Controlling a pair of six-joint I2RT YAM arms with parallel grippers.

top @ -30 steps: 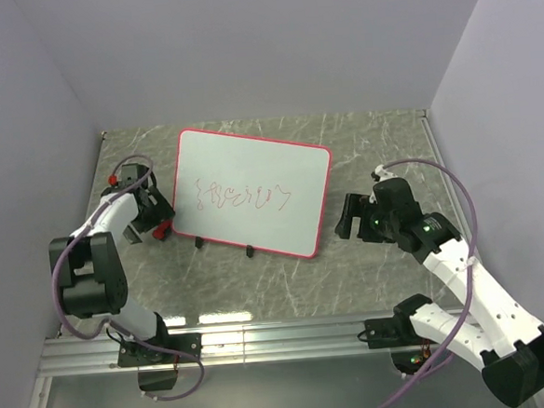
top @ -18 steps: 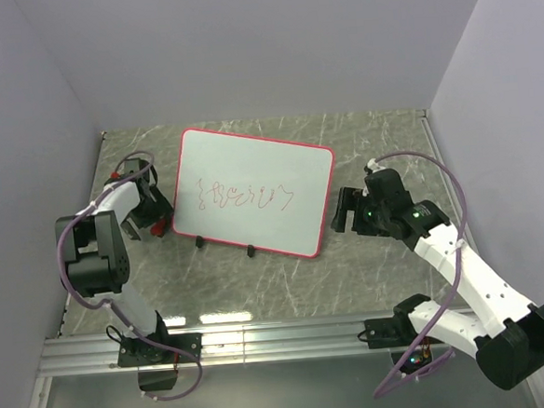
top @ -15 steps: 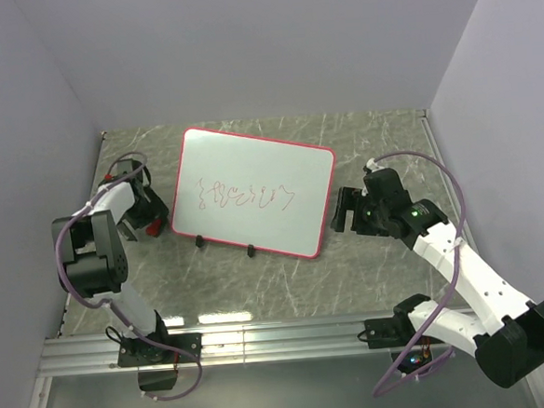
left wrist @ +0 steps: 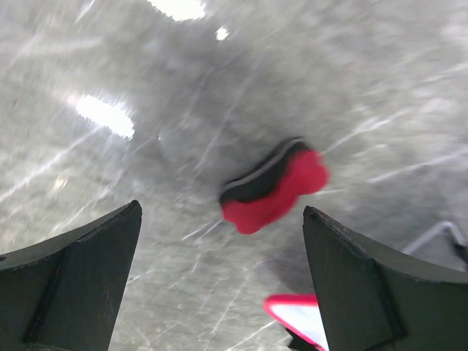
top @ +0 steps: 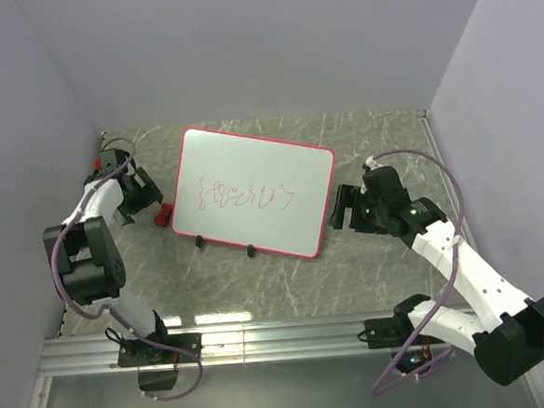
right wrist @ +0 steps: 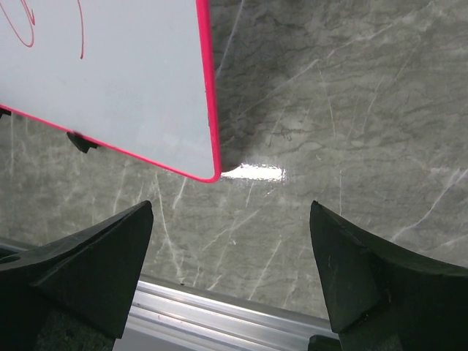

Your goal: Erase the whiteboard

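- Black-fingered left gripper [left wrist: 221, 212] is spread wide and empty, poised over the small red bow-shaped eraser with a black felt face [left wrist: 272, 189], evidently to pick it up.
- Eraser lies on the grey marbled tabletop [top: 259, 280], just beside the board's left edge.
- Large white rectangular whiteboard with a thin red-pink frame [top: 251, 168] sits mid-table on small black feet [top: 250, 252]. Its red scribbles [top: 243, 197] are intact, so erasing is not begun.
- Right gripper [right wrist: 231, 208], also spread and empty, hovers beside the board's right corner, probably to steady it.
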